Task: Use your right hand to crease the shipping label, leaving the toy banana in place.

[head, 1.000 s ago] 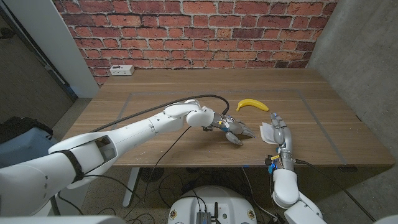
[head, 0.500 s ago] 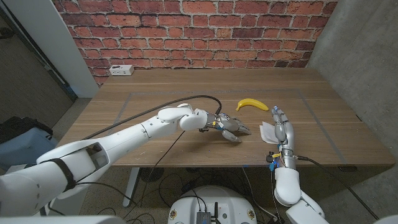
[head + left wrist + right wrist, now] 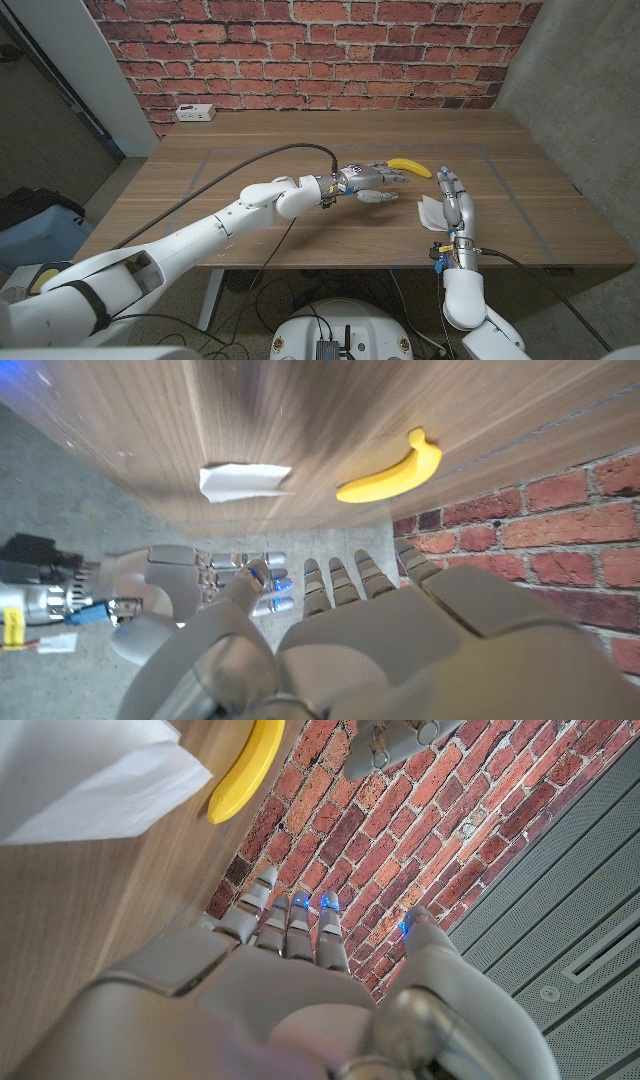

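White shipping label (image 3: pixel 430 211) lies on the wooden table (image 3: pixel 250 165) beside the spread, empty right hand (image 3: pixel 455 205), near the toy banana (image 3: pixel 408 167); the left hand (image 3: pixel 370 183), fingers apart, holds nothing.

- Head view: evenly, moderately lit; no glare seen on the wooden table (image 3: pixel 250 190). Soft, short shadows are cast under the left hand (image 3: pixel 372 180) and the banana (image 3: pixel 408 166).
- Brick wall (image 3: pixel 320 50) rendered sharp; slight bending of straight lines seen toward pic edges.
- Left wrist view: hand's back (image 3: pixel 380 650) close to lens and out of focus; the table is smeared w/ motion blur, a dark shadow patch seen near the white label (image 3: pixel 243 481).
- Right wrist view: right hand (image 3: pixel 290 990) soft and blurred; label (image 3: pixel 85 775) brightly lit, nearly washed out; bricks fairly crisp.
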`<state>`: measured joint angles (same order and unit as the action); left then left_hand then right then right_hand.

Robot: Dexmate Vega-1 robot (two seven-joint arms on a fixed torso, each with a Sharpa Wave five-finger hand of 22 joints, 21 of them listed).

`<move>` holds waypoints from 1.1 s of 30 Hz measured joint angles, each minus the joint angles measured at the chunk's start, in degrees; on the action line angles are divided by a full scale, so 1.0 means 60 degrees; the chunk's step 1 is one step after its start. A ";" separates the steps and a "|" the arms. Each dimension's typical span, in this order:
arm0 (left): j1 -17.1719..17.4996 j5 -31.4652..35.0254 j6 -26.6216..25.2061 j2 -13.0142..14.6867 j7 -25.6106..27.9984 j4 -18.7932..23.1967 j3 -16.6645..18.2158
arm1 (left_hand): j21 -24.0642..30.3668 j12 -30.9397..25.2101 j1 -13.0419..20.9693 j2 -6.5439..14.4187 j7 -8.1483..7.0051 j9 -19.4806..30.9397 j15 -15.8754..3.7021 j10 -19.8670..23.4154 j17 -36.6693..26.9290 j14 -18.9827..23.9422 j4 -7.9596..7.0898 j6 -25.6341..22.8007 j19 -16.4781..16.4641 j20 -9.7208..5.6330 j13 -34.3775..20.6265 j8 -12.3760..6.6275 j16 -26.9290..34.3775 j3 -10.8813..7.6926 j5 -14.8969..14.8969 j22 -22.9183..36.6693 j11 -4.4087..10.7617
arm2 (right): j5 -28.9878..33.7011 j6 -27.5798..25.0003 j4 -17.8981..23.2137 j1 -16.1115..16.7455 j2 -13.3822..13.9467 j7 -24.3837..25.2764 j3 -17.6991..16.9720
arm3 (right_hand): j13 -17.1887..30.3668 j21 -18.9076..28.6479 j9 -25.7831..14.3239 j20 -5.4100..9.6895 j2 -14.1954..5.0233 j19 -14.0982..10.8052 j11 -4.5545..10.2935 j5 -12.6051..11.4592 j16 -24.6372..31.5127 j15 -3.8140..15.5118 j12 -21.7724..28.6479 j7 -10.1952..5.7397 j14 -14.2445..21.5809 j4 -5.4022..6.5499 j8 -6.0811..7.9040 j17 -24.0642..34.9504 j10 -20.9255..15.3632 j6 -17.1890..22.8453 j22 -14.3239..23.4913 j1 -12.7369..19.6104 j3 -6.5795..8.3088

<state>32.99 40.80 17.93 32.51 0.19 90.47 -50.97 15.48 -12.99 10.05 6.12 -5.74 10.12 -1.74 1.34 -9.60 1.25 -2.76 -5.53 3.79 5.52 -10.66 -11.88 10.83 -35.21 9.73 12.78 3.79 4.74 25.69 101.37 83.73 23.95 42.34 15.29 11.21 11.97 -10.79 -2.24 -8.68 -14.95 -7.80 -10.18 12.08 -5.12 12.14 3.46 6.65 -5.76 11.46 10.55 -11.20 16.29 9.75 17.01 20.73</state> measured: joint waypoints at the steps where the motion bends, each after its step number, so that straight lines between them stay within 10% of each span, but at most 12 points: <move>1: 0.0000 -0.0044 -0.0013 0.0000 0.0070 0.0000 0.0000 | 0.0005 0.0000 0.0000 0.0000 0.0000 0.0000 0.0022 0.0066 0.0000 0.0021 0.0000 0.0000 0.0000 0.0000 0.0000 0.0000 0.0000 0.0000 0.0000 0.0000 0.0003 | 0.0011 0.0000 0.0003 -0.0003 -0.0002 -0.0016 -0.0005 | 0.0000 0.0000 0.0000 0.0000 0.0000 0.0000 0.0002 0.0000 0.0000 0.0000 0.0000 -0.0016 0.0000 0.0000 0.0000 0.0000 -0.0029 0.0016 0.0000 0.0000 0.0000; 33: 0.0924 -0.3180 0.0334 -0.0116 0.1115 -0.0112 0.0863 | 0.0181 0.0155 0.0038 -0.0037 -0.0116 -0.0002 0.0129 -0.0083 -0.0024 0.0109 0.0239 -0.0044 -0.0512 0.0170 -0.0002 0.0149 -0.0077 0.0028 0.0001 -0.0090 -0.0036 | 0.0126 -0.0143 0.0161 -0.0251 0.0047 -0.0238 -0.0115 | 0.0000 0.0000 0.0000 -0.0002 0.0050 0.0000 -0.0066 0.0000 -0.0001 -0.0036 0.0074 -0.0015 0.0141 -0.0040 0.0000 -0.0002 -0.0199 0.0119 -0.0002 0.0049 -0.0041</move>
<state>38.53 21.72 19.93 31.82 6.88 89.80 -45.79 16.57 -12.06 10.28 5.90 -6.43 10.10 -0.97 0.84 -9.74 1.91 -1.32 -5.79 0.72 6.54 -10.67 -10.99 10.36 -35.04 9.74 12.24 3.57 5.50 24.83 102.34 82.23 24.23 40.91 14.60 11.21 11.98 -10.79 -2.25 -8.38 -14.95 -8.20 -10.18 12.08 -5.34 12.58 3.37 7.50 -6.00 11.46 10.54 -12.39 17.01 9.73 17.30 20.48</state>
